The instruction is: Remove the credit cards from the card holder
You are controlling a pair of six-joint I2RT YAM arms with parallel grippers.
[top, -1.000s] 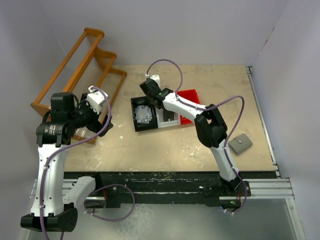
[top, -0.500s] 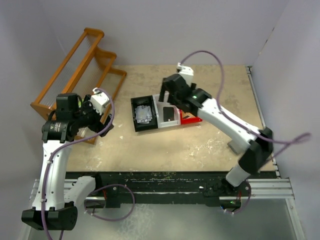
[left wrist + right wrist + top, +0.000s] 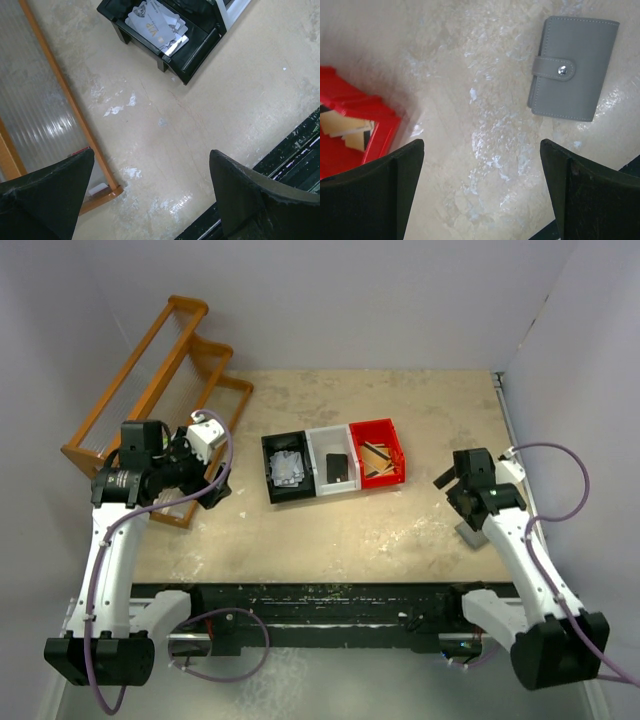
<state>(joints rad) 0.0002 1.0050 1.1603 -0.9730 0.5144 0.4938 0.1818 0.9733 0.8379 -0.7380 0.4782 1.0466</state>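
One flat, stitched card holder point(image 3: 572, 67).

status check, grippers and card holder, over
Left gripper open, empty. Right gripper open, empty, hovering by the card holder. Holder lying flat, clasp shut. Credit cards piled in black bin; nothing blocking.

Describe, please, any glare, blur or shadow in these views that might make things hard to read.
Top external: even, soft light, sharp; the card holder is mostly hidden under the right arm. Left wrist: its fingers dark and soft-edged, the credit cards crisp, one glinting. Right wrist: glare patches on the table, the holder sharp.
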